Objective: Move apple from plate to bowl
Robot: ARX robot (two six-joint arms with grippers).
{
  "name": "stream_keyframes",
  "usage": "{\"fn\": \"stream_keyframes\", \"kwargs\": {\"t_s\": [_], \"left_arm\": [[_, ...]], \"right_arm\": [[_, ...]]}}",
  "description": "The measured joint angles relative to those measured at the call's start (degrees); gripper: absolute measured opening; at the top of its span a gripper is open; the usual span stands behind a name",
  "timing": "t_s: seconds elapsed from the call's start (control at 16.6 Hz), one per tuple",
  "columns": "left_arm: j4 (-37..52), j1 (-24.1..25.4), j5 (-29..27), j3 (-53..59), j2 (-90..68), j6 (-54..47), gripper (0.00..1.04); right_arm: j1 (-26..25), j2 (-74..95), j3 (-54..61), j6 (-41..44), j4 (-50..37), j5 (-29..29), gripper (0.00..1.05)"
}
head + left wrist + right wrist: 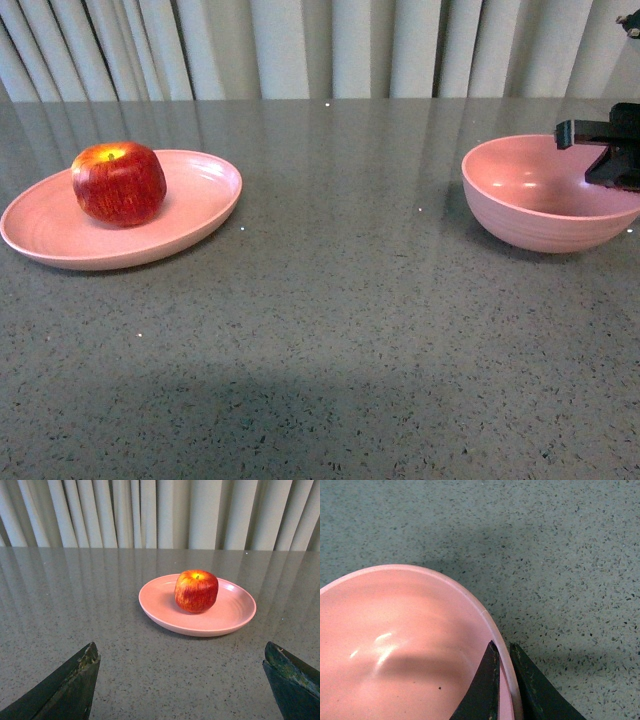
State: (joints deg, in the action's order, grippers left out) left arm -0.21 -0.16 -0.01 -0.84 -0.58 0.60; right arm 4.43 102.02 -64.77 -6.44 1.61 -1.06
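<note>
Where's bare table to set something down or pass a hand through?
Widest free patch: bare table between the plate and the bowl. The near strip in front of both is bare too. Crowded: the bowl's right rim, pinched by the right claw; the plate, holding the apple. Left claw hangs open short of the plate.

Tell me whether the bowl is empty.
Empty: the bowl shows bare pink inside in front and right wrist views; the apple sits on the plate.

Speckled grey stone tabletop (330,330), pale pleated curtains (300,45) behind
</note>
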Motion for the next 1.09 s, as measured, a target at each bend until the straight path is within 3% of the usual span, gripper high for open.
{"fn": "stream_keyframes", "kwargs": {"t_s": [0.3,0.72,1.09], "left_arm": [[0.00,0.00,-0.02,0.00,0.00,0.00,0.98],[0.00,0.00,0.00,0.00,0.00,0.00,0.98],[0.00,0.00,0.00,0.00,0.00,0.00,0.98]], "right_arm": [[1.03,-4.13,-4.20,-3.13,2.73,-2.45,0.04],[14.47,1.81,-12.15,-9.62,3.91,-3.56,0.04],[18.86,9.42,-15.04,-11.65,4.15,-1.36,0.04]]}}
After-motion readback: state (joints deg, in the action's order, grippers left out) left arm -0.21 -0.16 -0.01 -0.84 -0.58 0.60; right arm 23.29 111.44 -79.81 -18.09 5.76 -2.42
